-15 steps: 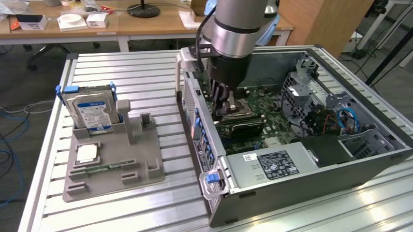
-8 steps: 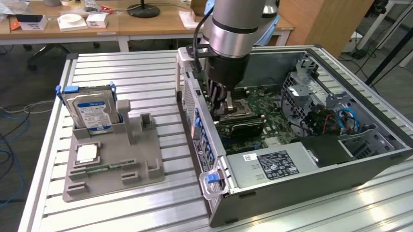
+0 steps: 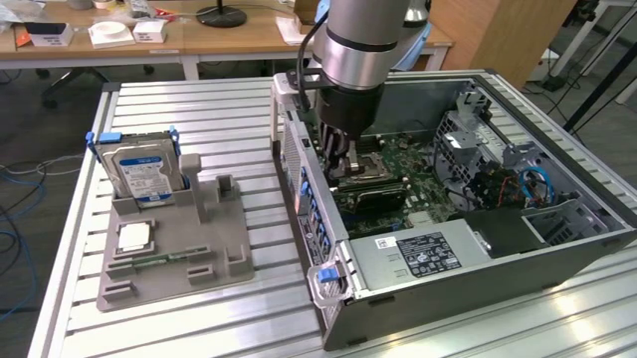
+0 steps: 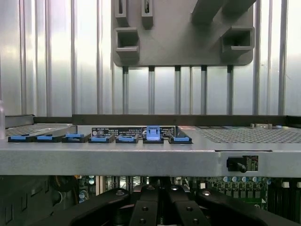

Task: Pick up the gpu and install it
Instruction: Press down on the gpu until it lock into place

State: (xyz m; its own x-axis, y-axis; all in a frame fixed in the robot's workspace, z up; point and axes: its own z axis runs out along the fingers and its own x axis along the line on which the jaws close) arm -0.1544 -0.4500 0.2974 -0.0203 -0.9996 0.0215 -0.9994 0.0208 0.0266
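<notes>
The gripper (image 3: 350,165) is seen lowered inside the open case (image 3: 557,253), over the motherboard (image 3: 423,160), and its fingers (image 4: 149,209) are drawn together; whether anything is clamped between them cannot be told. Just beside the fingertips, a dark flat card, the gpu (image 3: 371,195), is seen standing on edge on the motherboard, near the silver processor socket (image 3: 371,159). Whether it is touched by the fingers cannot be made out. Beyond it, toward the near end of the case, a grey power supply (image 3: 418,257) with a black label is mounted. Blue cables (image 3: 535,184) are seen at the case's far side, toward the exterior view's right. A row of blue latches (image 4: 153,134) is set along the case's wall. Well apart, on the exterior view's left, a grey tray (image 3: 214,257) is laid on the ribbed metal table (image 3: 219,104); a hard drive (image 3: 145,170) is stood upright in it, and a narrow green memory stick (image 3: 164,259) is laid flat in it.
</notes>
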